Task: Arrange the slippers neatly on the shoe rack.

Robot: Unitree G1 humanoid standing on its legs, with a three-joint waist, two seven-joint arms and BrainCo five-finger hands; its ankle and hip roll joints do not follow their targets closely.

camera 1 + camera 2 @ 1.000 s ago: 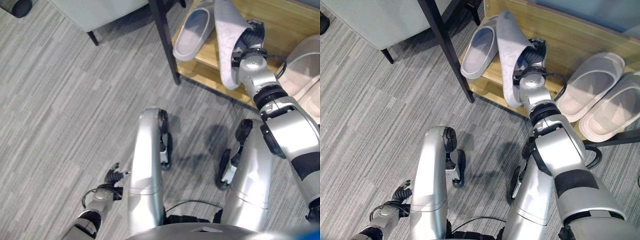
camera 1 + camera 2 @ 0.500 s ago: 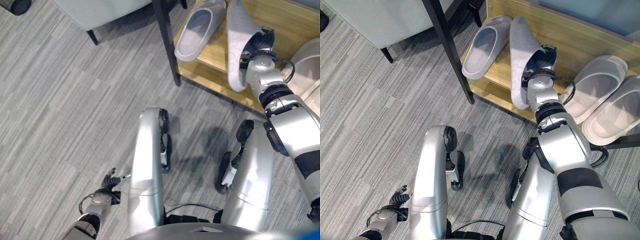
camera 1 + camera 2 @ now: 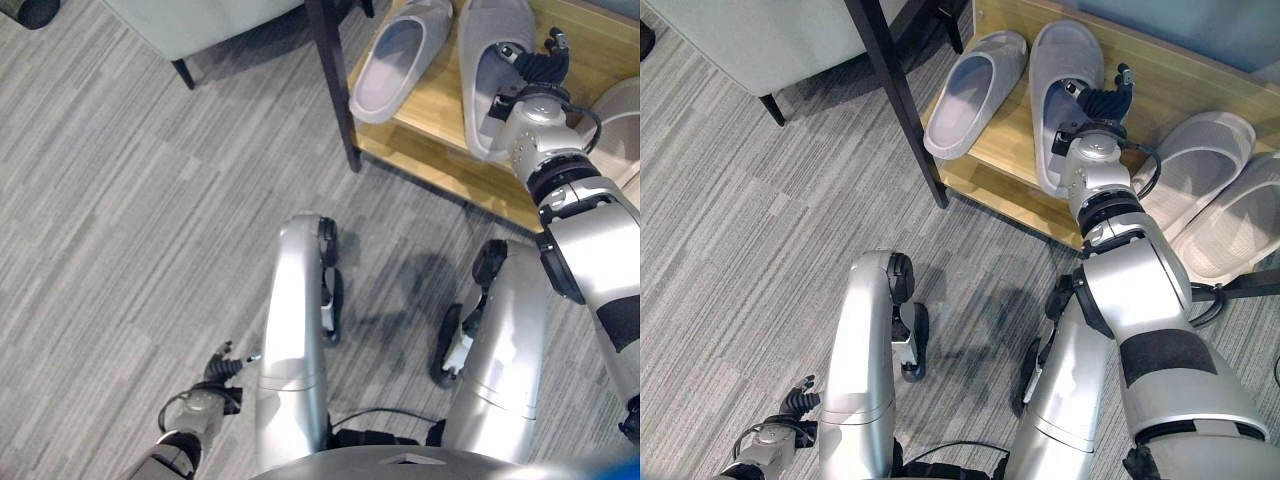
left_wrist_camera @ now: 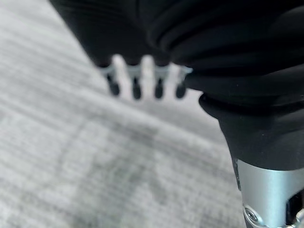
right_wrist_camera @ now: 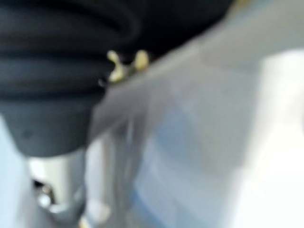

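**Slippers on the wooden rack, right hand at the second one**

The grey slipper (image 3: 1065, 95) lies sole-down on the wooden shoe rack (image 3: 990, 175), its toe pointing away from the robot and its heel near the rack's front edge. Just beside it, on the robot's left, a matching grey slipper (image 3: 973, 92) rests on the same shelf, angled a little so that its toe leans towards the first. The two are close but apart.

The right hand (image 3: 1095, 105) is at the right-hand edge of the grey slipper, over its opening. Its dark-tipped fingers (image 3: 552, 42) are spread and fairly straight, released rather than clenched around anything; whether the thumb touches the slipper's strap cannot be told.

Further to the right on the rack sit two pale beige slippers (image 3: 1195, 165), side by side and tilted the same way.

A black rack post (image 3: 895, 100) stands at the shelf's left corner. The left hand (image 3: 215, 385) hangs low over the grey carpet floor (image 3: 130, 220), well apart from the rack, fingers relaxed and holding nothing.
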